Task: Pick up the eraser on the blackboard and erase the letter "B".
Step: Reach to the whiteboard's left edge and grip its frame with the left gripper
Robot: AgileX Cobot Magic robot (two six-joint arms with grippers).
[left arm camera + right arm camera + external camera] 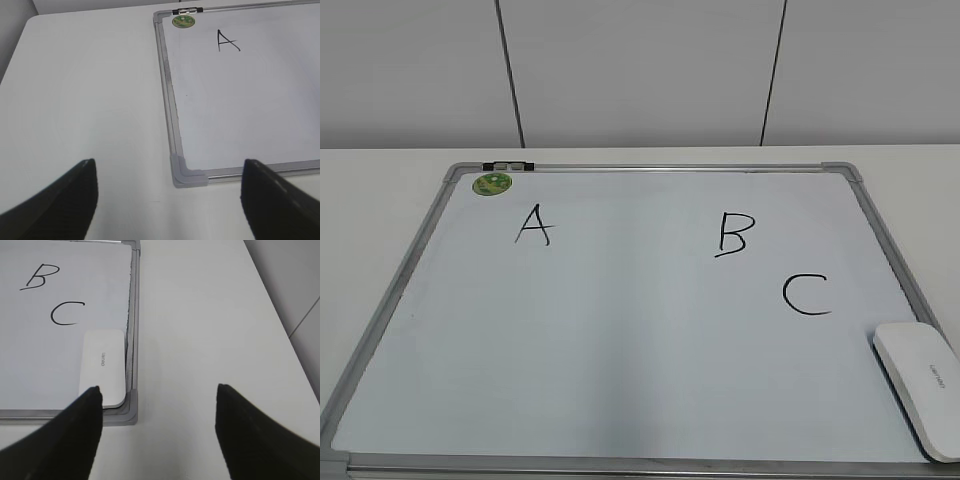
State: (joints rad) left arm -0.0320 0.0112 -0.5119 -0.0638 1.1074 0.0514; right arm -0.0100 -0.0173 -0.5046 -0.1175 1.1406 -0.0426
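Observation:
The blackboard point(620, 340) is a white board in a silver-grey frame lying flat on the table. The black letter "B" point(734, 234) stands right of its middle, between "A" point(533, 224) and "C" point(807, 295). The white eraser point(922, 383) lies at the board's near right corner; it also shows in the right wrist view point(102, 367), with "B" point(39, 277) beyond it. My right gripper point(158, 389) is open and empty above the table, just right of that corner. My left gripper point(169, 165) is open and empty above the board's near left corner point(186, 172). Neither gripper shows in the exterior view.
A round green magnet point(492, 184) and a small black-and-silver clip point(508, 165) sit at the board's far left corner. White table point(85, 100) lies bare left of the board and right of it point(200, 330). A panelled wall point(640, 70) stands behind.

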